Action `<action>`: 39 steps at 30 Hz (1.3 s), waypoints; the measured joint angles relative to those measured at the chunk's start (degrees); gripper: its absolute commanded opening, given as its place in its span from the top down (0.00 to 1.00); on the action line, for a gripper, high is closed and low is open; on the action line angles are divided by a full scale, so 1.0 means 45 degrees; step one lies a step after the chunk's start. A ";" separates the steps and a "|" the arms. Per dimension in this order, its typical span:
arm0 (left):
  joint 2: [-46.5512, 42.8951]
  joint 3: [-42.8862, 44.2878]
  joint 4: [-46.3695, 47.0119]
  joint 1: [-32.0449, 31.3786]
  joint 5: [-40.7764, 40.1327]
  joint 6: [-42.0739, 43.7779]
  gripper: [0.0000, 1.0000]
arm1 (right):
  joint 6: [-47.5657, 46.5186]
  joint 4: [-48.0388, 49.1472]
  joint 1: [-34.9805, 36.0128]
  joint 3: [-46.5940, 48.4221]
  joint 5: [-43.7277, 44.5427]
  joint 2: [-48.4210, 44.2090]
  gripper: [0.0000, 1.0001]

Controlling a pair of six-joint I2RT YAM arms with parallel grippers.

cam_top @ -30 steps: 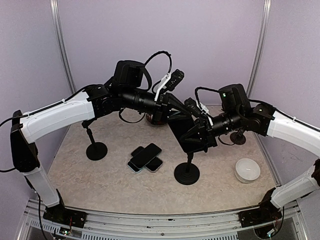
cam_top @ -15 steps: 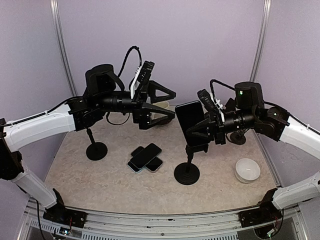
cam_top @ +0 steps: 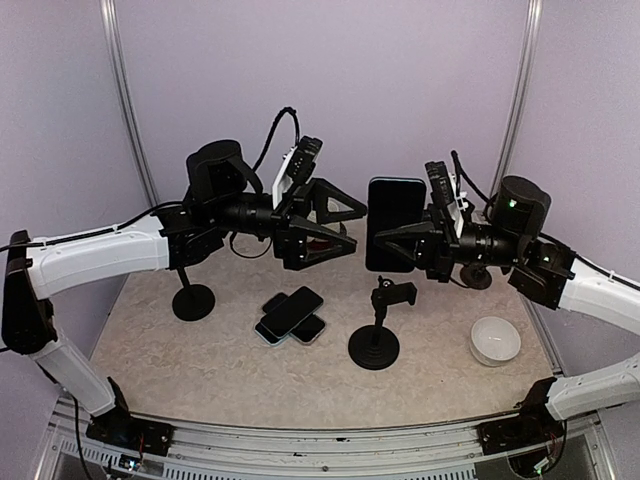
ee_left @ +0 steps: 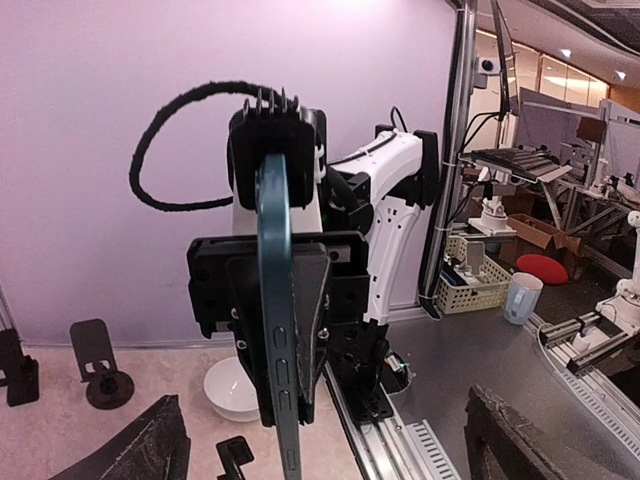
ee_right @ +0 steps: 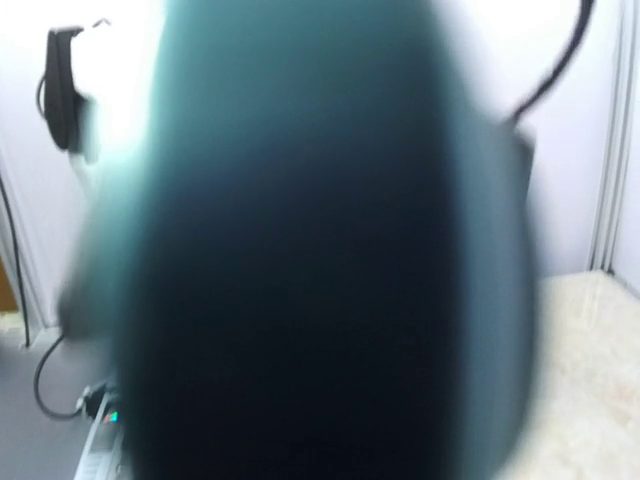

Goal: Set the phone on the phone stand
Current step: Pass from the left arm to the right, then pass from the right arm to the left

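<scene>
Top view: the right pincer [cam_top: 392, 248] is closed on the phone [cam_top: 395, 205], gripping its lower part. The phone hangs upright in the air, dark screen toward the camera. It is above the stand [cam_top: 377, 332] and apart from it. The stand's clamp head sits just under the phone's bottom edge, and its round base rests on the bench [cam_top: 200, 360]. The left pincer [cam_top: 345, 228] is spread wide with nothing in it. It points at the phone from the left, near it but not touching. Under the left pincer a small pile of phones [cam_top: 292, 314] lies flat on the bench, left of the stand. A second stand [cam_top: 192, 296] is at the left, a third stand [cam_top: 478, 275] shows behind the right arm, and a white bowl [cam_top: 496, 340] sits at the right.

Left wrist view: the phone is seen edge-on as a thin blue-green strip standing upright at mid-frame. The right pincer's black pads [ee_left: 325, 290] are pressed against its two faces. The left pincer's own fingers [ee_left: 145, 448] sit far apart in the two lower corners, clear of the phone. The bowl shows behind the phone, low down. One stand is at the far left, and another clamp head is at the bottom edge.

Right wrist view: a blurred dark teal shape, the phone very close, fills nearly the whole frame. The fingers cannot be made out. A strip of bench shows at the right.
</scene>
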 measured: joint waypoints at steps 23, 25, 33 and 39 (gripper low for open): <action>0.0996 0.0491 -0.1792 -0.0481 0.0092 0.1156 1.00 | 0.0933 0.4221 0.1122 -0.0447 0.1161 0.1316 1.00; 0.1005 0.0549 -0.1724 -0.0437 -0.0665 0.1569 1.00 | 0.1297 0.4177 0.1112 -0.0393 0.1763 0.1321 0.99; 0.1078 0.0549 -0.2200 -0.0554 -0.0233 0.1564 1.00 | 0.0491 0.2890 0.1132 0.0398 0.1316 0.1214 0.33; 0.1073 0.0151 -0.2424 -0.0743 -0.0131 0.1564 1.00 | -0.0627 0.0364 0.1141 0.1812 0.1122 0.0685 0.34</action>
